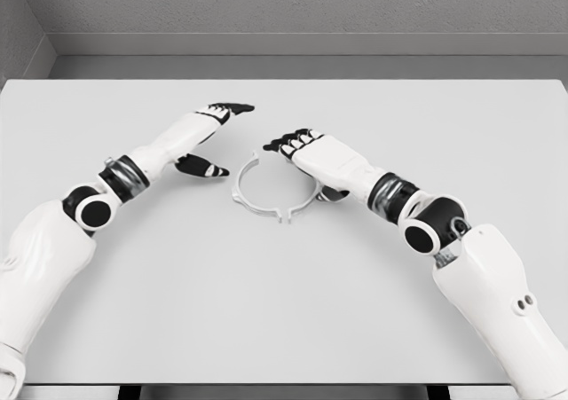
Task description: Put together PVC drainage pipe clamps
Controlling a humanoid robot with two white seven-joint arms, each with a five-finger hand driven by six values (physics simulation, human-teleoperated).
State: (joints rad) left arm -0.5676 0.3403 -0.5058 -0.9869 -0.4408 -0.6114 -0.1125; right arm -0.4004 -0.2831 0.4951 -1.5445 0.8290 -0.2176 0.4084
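White, flat rectangular desk (284, 311) carries everything. Left hand (209, 134) hovers over it left of centre, fingers spread and released, grasping nothing. Right hand (306, 152) sits just right of centre, dark fingers curled down at the far right rim of the thin white plastic ring clamp (266, 207); whether it grasps it I cannot tell.

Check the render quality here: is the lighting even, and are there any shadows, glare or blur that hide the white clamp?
Head view: flat, even lighting, no glare or blur. Only faint soft shadows lie under the left hand and right hand. The white clamp ring has low contrast against the pale table, though its outline stays readable; the right hand covers its upper right part.
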